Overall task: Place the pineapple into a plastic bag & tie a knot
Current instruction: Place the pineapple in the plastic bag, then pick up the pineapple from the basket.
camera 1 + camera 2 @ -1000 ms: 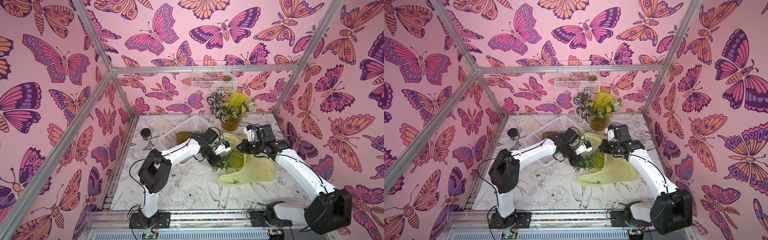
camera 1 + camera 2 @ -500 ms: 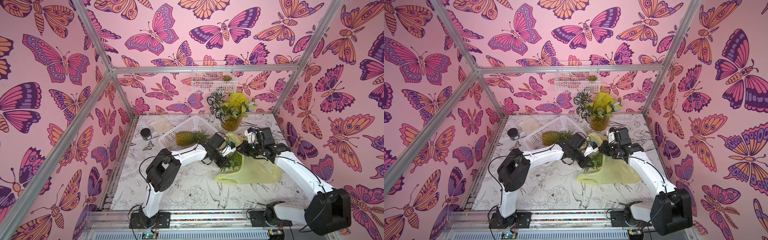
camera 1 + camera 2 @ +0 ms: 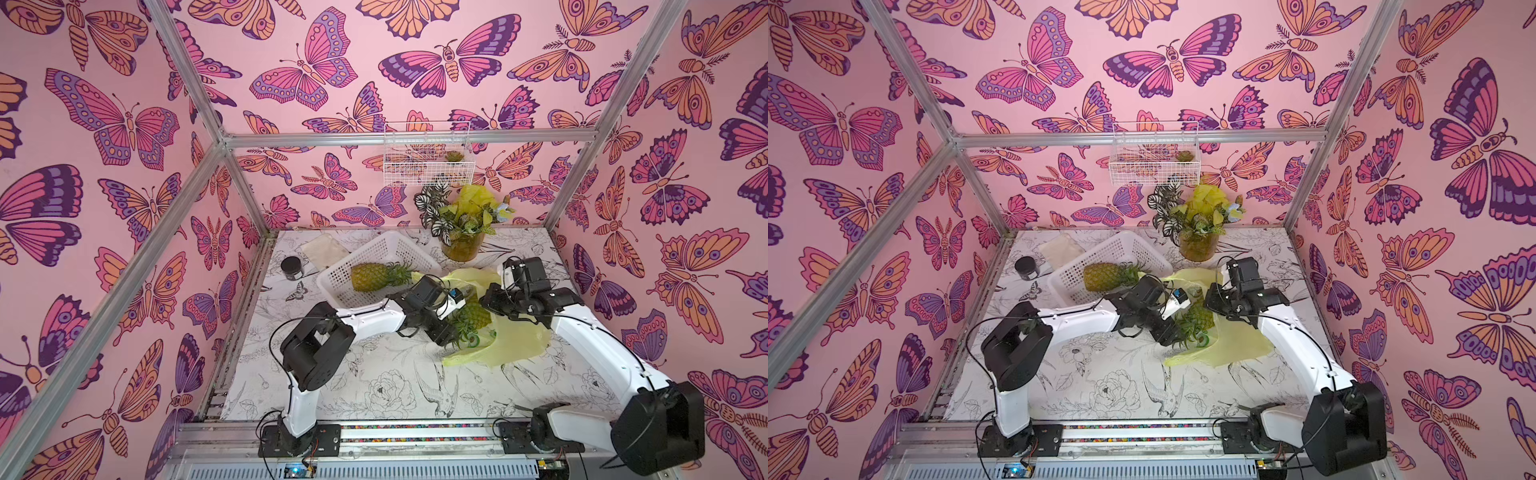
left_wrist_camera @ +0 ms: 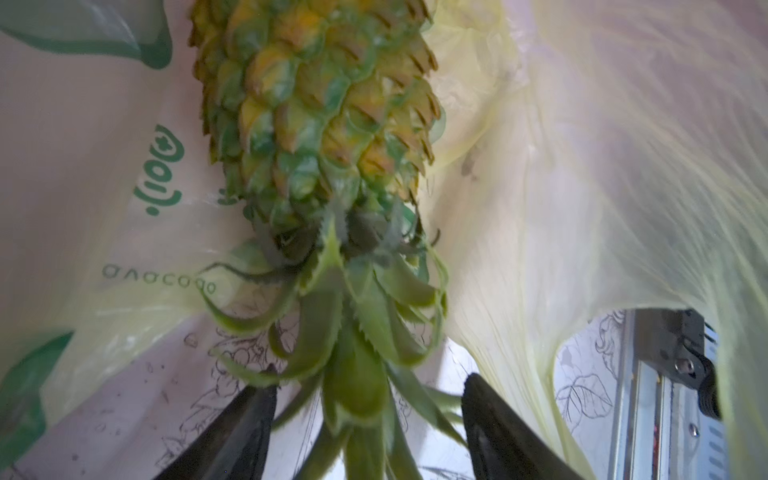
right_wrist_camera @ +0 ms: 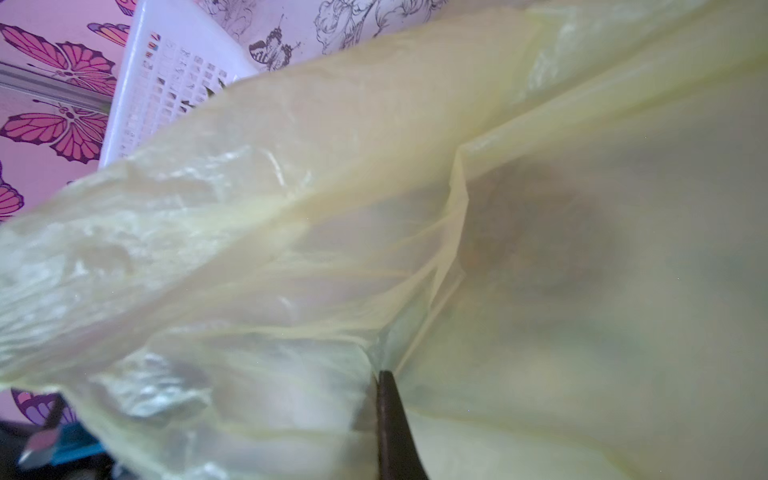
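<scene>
Left pincer (image 4: 368, 382) first: its two dark jaws stand apart, one either side of the crown, leaves running between them with no squeeze on them. Straight out from that gap goes the pineapple (image 4: 316, 124). Its long axis is dead in line with the pincer, crown nearest, scaly body pointing away into the plastic bag (image 4: 582, 166). Printed film lies under the fruit and a yellow wall arches beside it. So any coming move runs along that one line, I judge: forward drives the fruit deeper, back clears the leaves.

Over to the right pincer (image 5: 384, 378): shut tight on a gathered fold of the bag's film, holding the upper side up off the surface (image 3: 374, 374). It sits by the fruit's body end; the left arm is the nearer one to the crown.

In both top views the pineapple lies in the bag's lifted mouth, between the two pincers, leaves poking towards the arms' bases. How the jaws stand only the left wrist view answers. The right wrist view gives just a dim dark shape through the film. The top views alone show a second pineapple (image 3: 374, 277) in the white basket (image 3: 365, 255), apart from the bag. No knot yet.
</scene>
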Tool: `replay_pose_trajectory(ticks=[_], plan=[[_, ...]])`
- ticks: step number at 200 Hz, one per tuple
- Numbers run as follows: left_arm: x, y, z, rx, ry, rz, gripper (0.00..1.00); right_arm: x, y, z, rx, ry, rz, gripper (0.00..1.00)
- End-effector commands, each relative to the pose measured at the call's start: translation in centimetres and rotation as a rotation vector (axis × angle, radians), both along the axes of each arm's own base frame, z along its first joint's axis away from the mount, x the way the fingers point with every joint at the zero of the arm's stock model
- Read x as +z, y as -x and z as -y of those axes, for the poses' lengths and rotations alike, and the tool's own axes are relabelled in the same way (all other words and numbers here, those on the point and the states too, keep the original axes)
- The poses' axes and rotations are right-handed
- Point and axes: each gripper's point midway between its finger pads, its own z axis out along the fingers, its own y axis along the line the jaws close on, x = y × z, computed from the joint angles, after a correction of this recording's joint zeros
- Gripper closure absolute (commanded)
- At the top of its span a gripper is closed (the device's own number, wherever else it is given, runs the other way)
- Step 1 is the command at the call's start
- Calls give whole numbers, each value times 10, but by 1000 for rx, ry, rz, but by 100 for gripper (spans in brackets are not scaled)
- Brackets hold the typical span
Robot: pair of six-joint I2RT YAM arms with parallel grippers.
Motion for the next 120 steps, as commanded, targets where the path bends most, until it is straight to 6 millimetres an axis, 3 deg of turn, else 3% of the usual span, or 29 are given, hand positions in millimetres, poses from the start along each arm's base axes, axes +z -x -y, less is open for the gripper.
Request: replay_pose_trajectory(ticks=[1, 24, 39, 59, 79, 97, 120], plan=[[34, 17, -5, -101, 89, 92, 25, -7, 1, 7, -18, 47, -27, 100], [70, 37, -12, -146, 224, 162, 25, -11, -1, 5, -13, 47, -39, 100], [93, 30, -19, -59, 276, 226, 25, -12, -2, 5, -15, 46, -44, 100], [119, -9, -38, 227, 298, 296, 23, -11, -2, 5, -19, 42, -45, 100], [140, -52, -68, 555, 353, 252, 22, -11, -1, 5, -23, 39, -49, 100], [144, -86, -99, 838, 392, 117, 23, -11, 0, 6, -26, 40, -50, 100], [130, -114, -132, 1125, 397, -121, 25, -10, 1, 7, -27, 46, -50, 100]])
